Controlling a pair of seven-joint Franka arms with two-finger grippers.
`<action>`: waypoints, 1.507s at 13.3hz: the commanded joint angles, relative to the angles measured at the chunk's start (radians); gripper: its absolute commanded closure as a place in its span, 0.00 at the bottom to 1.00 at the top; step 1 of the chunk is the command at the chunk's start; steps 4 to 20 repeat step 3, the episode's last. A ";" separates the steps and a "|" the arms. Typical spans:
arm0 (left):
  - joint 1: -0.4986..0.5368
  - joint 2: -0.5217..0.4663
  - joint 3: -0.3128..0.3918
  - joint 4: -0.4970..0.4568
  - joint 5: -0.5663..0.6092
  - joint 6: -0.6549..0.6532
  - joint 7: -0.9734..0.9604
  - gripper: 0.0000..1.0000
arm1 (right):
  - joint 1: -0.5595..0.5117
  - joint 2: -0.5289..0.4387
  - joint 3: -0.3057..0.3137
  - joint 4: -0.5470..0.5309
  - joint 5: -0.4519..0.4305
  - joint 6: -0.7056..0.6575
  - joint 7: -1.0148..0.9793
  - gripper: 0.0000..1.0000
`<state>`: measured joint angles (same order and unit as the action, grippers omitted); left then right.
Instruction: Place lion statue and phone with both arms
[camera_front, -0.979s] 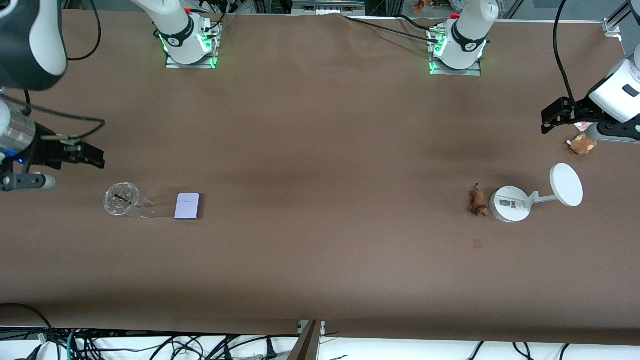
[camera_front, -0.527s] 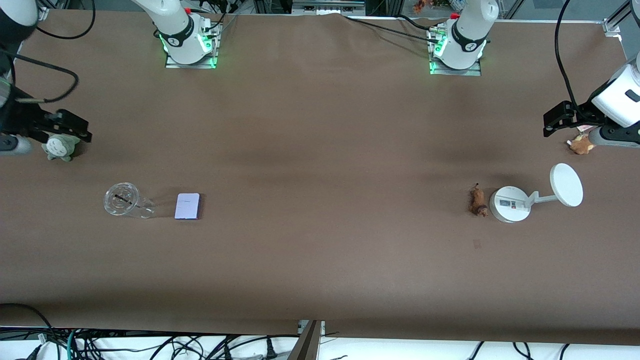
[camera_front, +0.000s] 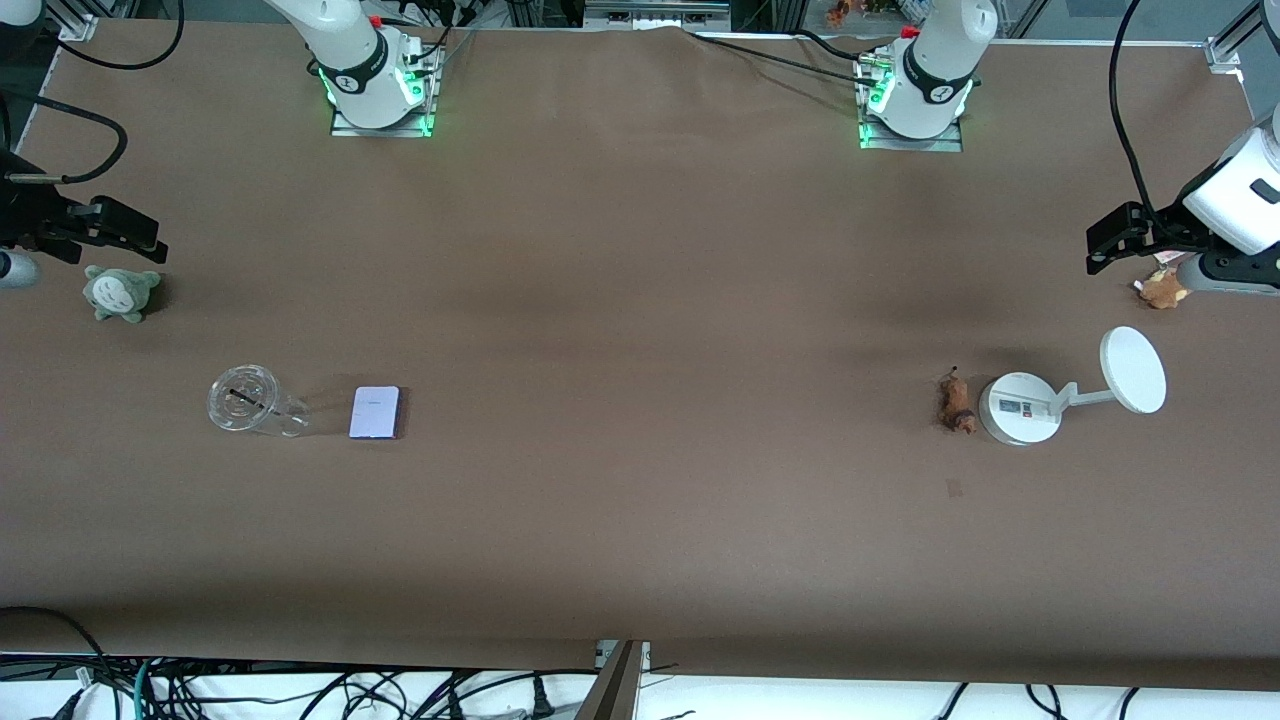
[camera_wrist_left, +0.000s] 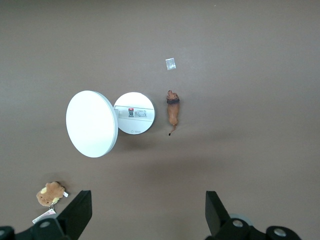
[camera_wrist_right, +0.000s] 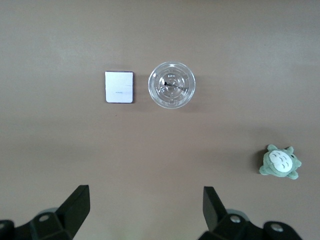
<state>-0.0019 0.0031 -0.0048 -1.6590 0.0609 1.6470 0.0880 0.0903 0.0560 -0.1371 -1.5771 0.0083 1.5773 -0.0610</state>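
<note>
We find both the left gripper (camera_front: 1100, 243) and right gripper (camera_front: 135, 235) spread, empty, at opposite table ends; each must next descend on the lion statue (camera_front: 956, 402) and phone (camera_front: 375, 412).

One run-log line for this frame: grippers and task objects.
left gripper: open, over table edge, empty | right gripper: open, empty | small orange-brown lion statue: beside white stand | flat lavender-white phone: beside clear cup

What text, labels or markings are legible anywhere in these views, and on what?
None reads.
Phone: faint line of print, too small.
White stand base: sticker with a red mark, too small.
Brown plush: tag, nothing readable.
Small paper scrap on the table: no legible marks.
</note>
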 joint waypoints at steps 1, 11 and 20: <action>0.010 0.015 -0.004 0.030 -0.006 -0.010 0.010 0.00 | -0.018 0.015 0.017 0.035 -0.007 -0.028 -0.011 0.00; 0.008 0.015 -0.006 0.030 -0.004 -0.009 0.009 0.00 | -0.018 0.015 0.017 0.035 -0.008 -0.028 -0.011 0.00; 0.008 0.015 -0.006 0.030 -0.004 -0.009 0.009 0.00 | -0.018 0.015 0.017 0.035 -0.008 -0.028 -0.011 0.00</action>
